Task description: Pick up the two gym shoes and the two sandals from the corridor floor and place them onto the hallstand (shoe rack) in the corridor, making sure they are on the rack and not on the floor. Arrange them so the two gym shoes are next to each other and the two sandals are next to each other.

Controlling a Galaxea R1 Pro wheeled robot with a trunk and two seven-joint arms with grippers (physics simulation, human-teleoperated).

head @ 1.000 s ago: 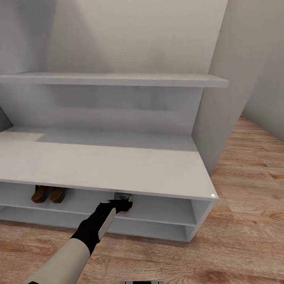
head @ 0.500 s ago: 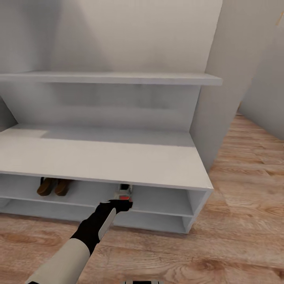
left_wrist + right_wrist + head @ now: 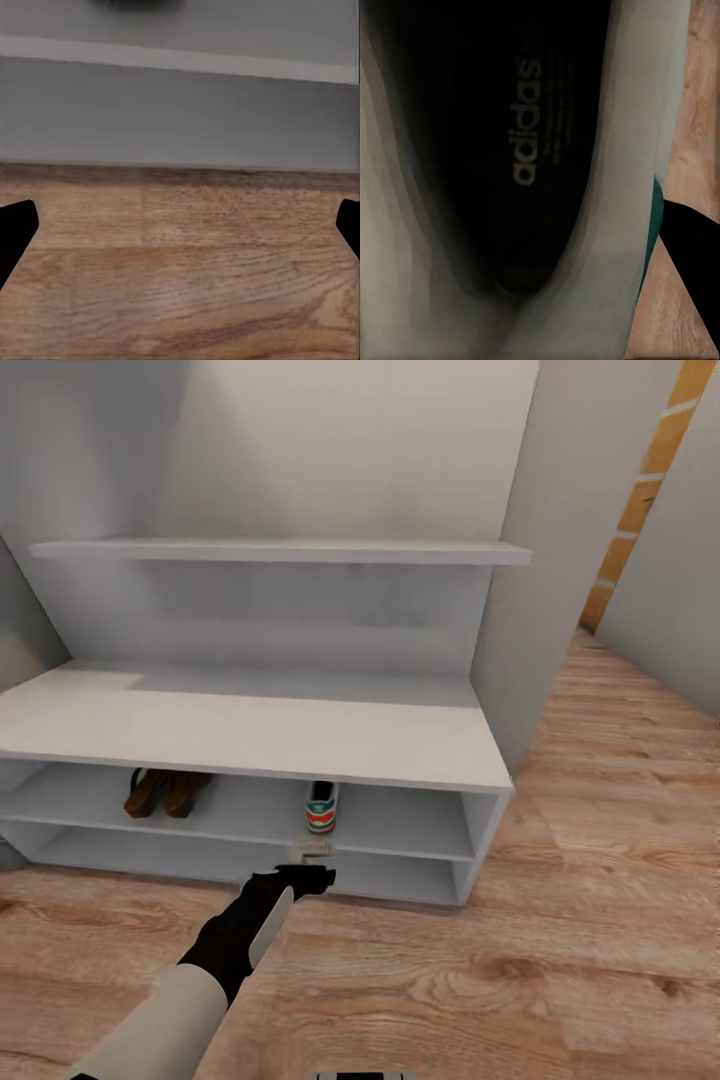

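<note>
Hallstand [image 3: 260, 725]: light-grey unit against the wall, with a flat bench top, two low open cubby shelves below and one wall shelf above.
Sandals [image 3: 165, 792]: two dark brown sandals side by side on the upper cubby shelf, toward its left end, touching or nearly touching each other.
Gym shoe on rack [image 3: 321, 808]: one white sneaker with green stripes and a red heel accent on the upper cubby shelf, right of centre, heel facing outward, well apart from the sandals.
Gym shoe in right wrist view [image 3: 532, 180]: seen from very close; a dark insole with "adidas" lettering, pale inner walls, and a green patch on its outer side. Wood planks show past its edge.
Left gripper [image 3: 308, 865]: held low in front of the hallstand, at the front edge of the lower cubby shelf, below the shelved gym shoe. Jaws stand wide apart with nothing between them; the left wrist view shows the two dark fingertips [image 3: 16, 225] at opposite edges, over floor and the grey front of the unit.
Right gripper: one dark finger [image 3: 694, 259] shows beside the outer wall of the close gym shoe; whether the jaws are clamped on it cannot be told.
Corridor floor [image 3: 560, 950]: warm brown wood planks in front of and to the right of the hallstand.
</note>
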